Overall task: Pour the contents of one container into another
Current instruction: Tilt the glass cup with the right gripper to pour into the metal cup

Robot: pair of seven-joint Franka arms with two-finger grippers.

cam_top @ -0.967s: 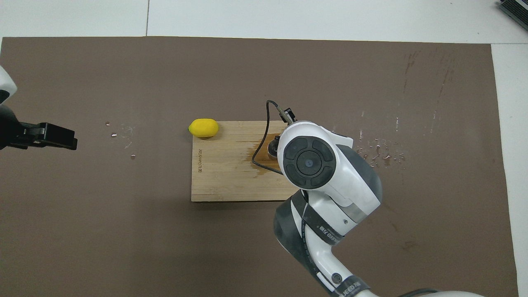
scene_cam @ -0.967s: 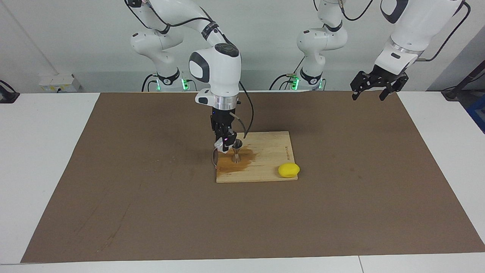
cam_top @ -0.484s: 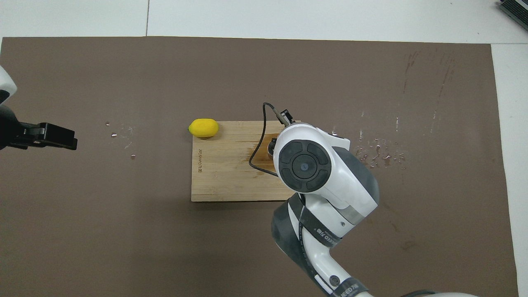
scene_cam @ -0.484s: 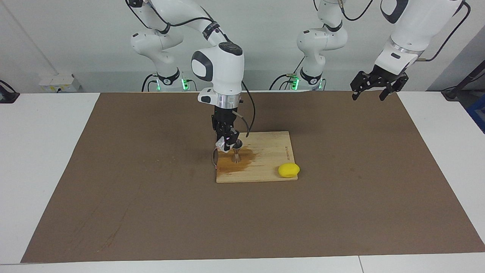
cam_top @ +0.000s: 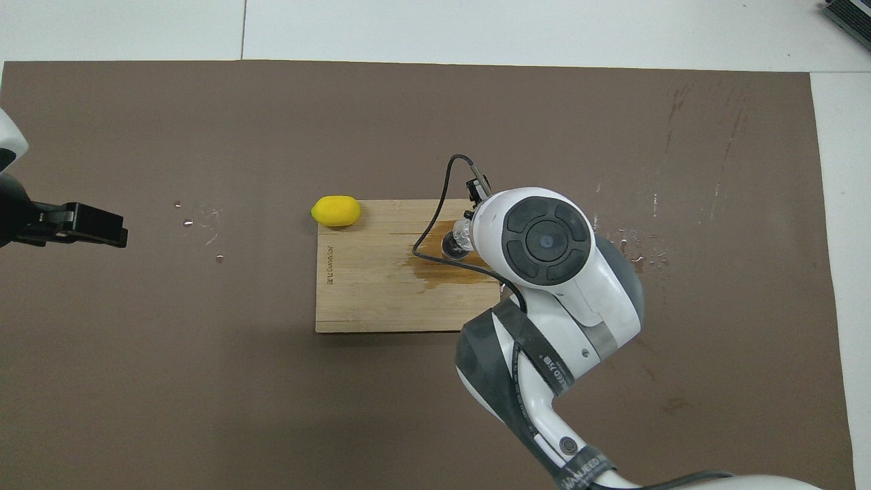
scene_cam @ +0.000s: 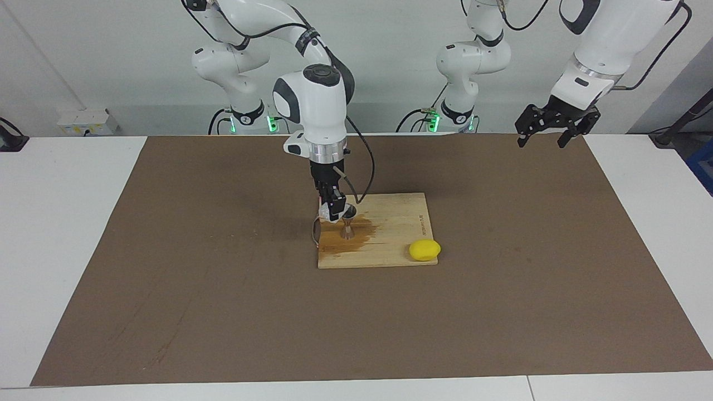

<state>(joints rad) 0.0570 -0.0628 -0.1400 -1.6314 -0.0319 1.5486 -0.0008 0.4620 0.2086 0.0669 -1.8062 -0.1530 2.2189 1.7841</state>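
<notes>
Now, you can see that since a second ago the right arm's wrist has swung round toward its own end of the table, so in the overhead view it uncovers the jigger (cam_top: pixel 453 246) it hid before, while the right gripper (scene_cam: pixel 332 214) stays clenched on the clear cup (scene_cam: pixel 325 212) just above and beside the jigger's mouth. The cup sits tipped in the fingers, its opening leaning toward the jigger; how far it leans you cannot read exactly. The jigger stands upright on the wooden board (scene_cam: pixel 390 223), its long axis vertical, its open upper cone facing up, at the board's end toward the right arm. Around its foot the board carries a dark wet stain (scene_cam: pixel 348 238). The lemon (scene_cam: pixel 424 249) has not moved: it lies at the board's corner farthest from the robots, toward the left arm's end. The board rests on a brown mat (scene_cam: pixel 223 278) spread over a white table (scene_cam: pixel 67 223), and scattered droplets (cam_top: pixel 629 248) glisten on the mat beside the board toward the right arm's end. The left gripper (scene_cam: pixel 548 136) waits unchanged, raised over the mat's edge at its own end, fingers spread and empty. A pale wall (scene_cam: pixel 401 44) closes the room past the arms' bases.
</notes>
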